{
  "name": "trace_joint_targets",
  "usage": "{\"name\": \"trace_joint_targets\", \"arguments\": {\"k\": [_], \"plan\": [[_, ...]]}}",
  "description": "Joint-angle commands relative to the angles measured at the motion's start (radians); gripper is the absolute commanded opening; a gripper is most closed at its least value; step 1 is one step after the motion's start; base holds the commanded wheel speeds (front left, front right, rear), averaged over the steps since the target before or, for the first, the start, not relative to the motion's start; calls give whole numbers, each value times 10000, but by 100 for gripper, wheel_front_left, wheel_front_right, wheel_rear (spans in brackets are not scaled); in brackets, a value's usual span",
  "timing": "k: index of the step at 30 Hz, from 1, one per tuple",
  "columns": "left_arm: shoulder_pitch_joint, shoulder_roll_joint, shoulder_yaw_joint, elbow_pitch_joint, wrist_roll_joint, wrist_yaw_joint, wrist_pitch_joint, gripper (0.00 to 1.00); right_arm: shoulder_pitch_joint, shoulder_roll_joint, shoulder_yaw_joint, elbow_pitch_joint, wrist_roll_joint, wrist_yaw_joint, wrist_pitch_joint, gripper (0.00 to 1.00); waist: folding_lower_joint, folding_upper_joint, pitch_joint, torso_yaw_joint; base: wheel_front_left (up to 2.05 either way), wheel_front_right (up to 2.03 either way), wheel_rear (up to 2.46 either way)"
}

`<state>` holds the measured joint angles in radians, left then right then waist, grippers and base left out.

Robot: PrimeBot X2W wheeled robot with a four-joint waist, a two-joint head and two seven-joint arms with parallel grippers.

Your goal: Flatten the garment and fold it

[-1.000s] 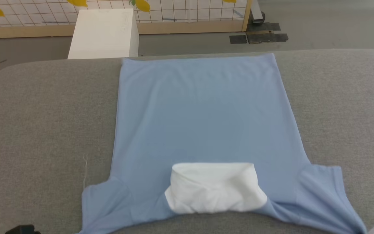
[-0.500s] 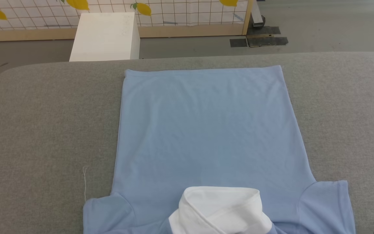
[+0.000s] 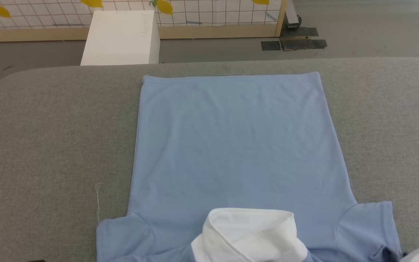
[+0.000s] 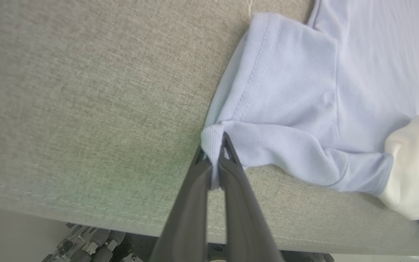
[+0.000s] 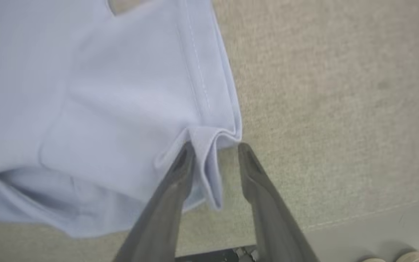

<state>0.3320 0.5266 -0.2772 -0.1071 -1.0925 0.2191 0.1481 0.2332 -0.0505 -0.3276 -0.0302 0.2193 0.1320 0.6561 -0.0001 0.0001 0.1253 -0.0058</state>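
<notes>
Two sleeve corners are attended to at the bottom edge of the head view; at lower left, the left hand (image 4: 215, 147) is seen clenched on the corner of the left sleeve, the cloth pinched between its fingers; the garment (image 3: 238, 145) is laid flat down the centre of the grey counter (image 3: 49, 127), hem toward the top, white collar (image 3: 249, 233) at bottom centre; at lower right, the right hand (image 5: 215, 147) is parted, the right sleeve's folded hem lying between its fingers but not pinched. Flattening is judged almost complete; no fold has yet been made.
</notes>
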Motion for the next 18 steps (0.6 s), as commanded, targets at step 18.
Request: {"name": "trace_joint_targets", "arguments": {"k": [18], "plan": [[-1135,-114,-129,-21,322,-427,-202,0,-5787,-948,1216,1030,113,-13,-5462,100,1,-1,1394,716,0,0,0]]}}
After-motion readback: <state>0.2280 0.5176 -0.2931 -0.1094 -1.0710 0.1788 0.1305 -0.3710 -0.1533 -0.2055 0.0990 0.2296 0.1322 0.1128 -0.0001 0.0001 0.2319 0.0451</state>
